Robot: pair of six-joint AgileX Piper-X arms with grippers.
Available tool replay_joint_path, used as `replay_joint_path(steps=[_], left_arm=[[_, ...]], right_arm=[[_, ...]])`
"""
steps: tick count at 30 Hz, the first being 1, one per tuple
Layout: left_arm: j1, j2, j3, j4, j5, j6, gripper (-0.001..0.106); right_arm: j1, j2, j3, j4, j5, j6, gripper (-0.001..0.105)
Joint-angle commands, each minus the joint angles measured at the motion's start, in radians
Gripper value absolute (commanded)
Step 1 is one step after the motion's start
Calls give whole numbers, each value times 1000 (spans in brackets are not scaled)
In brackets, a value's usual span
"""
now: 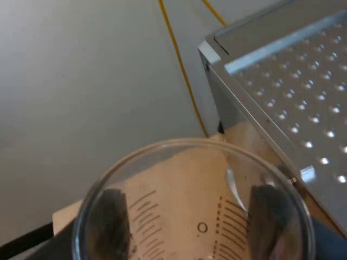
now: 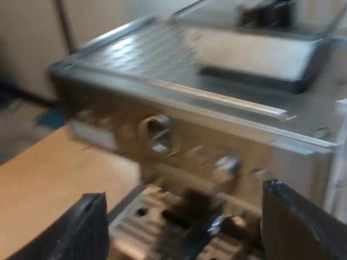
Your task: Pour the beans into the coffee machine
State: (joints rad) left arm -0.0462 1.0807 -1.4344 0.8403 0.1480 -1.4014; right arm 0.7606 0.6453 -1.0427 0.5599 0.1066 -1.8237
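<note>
My left gripper (image 1: 190, 219) is shut on a clear measuring glass (image 1: 201, 162), and its dark fingers (image 1: 111, 216) show through the glass wall on both sides. Printed scale marks and the pale wood below show through the glass. The glass rim is beside a corner of the espresso machine's dimpled metal top (image 1: 293, 92). My right gripper (image 2: 187, 230) is open, with nothing between its fingers, and faces the espresso machine's front (image 2: 179, 135) with its round dial (image 2: 157, 132). The bean hopper (image 2: 255, 51) stands on the machine's top.
A drip tray (image 2: 146, 222) sits under the machine's front, with a blurred dark part (image 2: 190, 208) above it. The machine stands on a light wooden table (image 2: 49, 179). A yellow cable (image 1: 181, 70) runs across the grey floor beside the machine.
</note>
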Motion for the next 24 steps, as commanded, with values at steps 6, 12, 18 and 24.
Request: replay_joint_path(steps=[6, 12, 18, 24], left_arm=[[9, -126, 213, -151, 31, -89, 8], [37, -167, 348, -221, 74, -136, 8], [61, -174, 409, -232, 73, -136, 8], [105, -174, 506, -341, 126, -136, 8]], right_arm=[[2, -9, -10, 27, -69, -9, 62], [2, -9, 41, 35, -107, 5, 62], [49, -9, 133, -18, -107, 26, 62], [198, 21, 236, -168, 52, 26, 62]])
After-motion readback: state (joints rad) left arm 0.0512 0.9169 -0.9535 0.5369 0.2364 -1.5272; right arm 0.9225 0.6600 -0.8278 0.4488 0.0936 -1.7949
